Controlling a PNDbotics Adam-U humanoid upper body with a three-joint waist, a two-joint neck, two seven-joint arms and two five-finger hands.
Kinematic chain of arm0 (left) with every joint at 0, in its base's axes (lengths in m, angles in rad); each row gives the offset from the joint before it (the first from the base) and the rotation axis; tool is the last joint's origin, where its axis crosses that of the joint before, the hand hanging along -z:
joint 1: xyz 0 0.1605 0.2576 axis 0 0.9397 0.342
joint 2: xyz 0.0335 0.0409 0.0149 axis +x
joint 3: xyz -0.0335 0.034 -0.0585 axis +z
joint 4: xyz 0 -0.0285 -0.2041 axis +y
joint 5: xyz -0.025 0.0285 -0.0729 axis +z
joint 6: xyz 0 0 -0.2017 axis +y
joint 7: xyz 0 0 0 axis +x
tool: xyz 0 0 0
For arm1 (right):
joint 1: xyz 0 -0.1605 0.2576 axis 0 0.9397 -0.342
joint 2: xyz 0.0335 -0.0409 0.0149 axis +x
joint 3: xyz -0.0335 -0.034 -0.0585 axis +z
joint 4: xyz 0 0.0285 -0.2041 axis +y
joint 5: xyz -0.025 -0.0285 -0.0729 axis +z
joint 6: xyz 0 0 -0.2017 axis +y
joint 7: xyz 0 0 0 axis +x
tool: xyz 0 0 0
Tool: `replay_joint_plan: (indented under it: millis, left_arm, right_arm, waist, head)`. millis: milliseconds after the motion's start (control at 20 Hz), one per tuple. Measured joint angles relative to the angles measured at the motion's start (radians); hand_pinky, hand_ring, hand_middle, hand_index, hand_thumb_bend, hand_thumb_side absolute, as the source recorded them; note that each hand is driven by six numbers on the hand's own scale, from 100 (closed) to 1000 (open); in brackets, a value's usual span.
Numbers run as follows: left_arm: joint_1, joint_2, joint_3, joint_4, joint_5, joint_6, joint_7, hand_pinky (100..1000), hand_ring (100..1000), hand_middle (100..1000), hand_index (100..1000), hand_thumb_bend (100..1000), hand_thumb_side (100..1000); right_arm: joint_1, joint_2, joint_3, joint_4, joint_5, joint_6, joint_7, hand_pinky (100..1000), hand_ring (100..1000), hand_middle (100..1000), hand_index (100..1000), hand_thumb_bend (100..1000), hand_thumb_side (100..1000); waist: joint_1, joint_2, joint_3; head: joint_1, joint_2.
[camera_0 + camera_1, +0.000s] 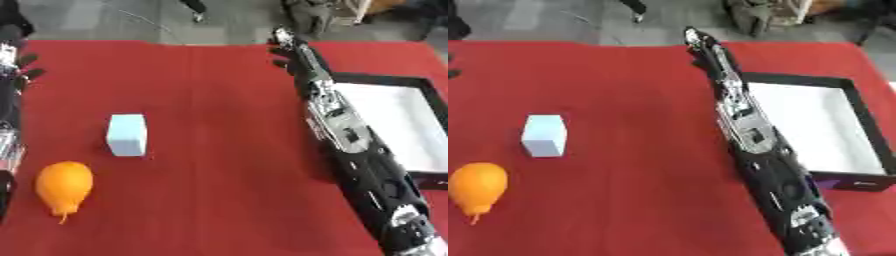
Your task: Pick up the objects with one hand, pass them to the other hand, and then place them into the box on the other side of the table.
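Orange fruit (64, 185), white block (128, 134) well left of right robot hand (287, 49), open, empty.

floor (105, 20): grey | table cover (219, 100): red | light: even

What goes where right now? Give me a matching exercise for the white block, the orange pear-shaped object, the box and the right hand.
Things:
1. white block
2. orange pear-shaped object
3. box
4. right hand

Places:
A. right side of the table, inside showing white
B. near left corner of the red cloth
C. stretched to the table's far edge
D. left of centre, just beyond the orange thing

Pairs: 1-D, 2-B, 3-A, 4-C
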State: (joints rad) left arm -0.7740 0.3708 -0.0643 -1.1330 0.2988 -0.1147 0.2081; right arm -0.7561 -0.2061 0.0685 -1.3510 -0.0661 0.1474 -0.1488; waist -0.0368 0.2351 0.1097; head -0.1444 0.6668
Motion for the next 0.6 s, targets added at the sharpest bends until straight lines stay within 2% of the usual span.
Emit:
replay_joint_plan:
  millis: [600]
  left_arm:
    - [0.020, 0.000, -0.001, -0.034, -0.025, 0.002, -0.003, 807, 829, 851, 907, 541, 701]
  right_arm:
    - [0.010, 0.020, -0.008, -0.013, 0.028, 0.008, -0.009, 892, 889, 822, 877, 100, 834]
  waist:
    - [-0.003, 0.000, -0.004]
  head:
    - [0.011, -0.003]
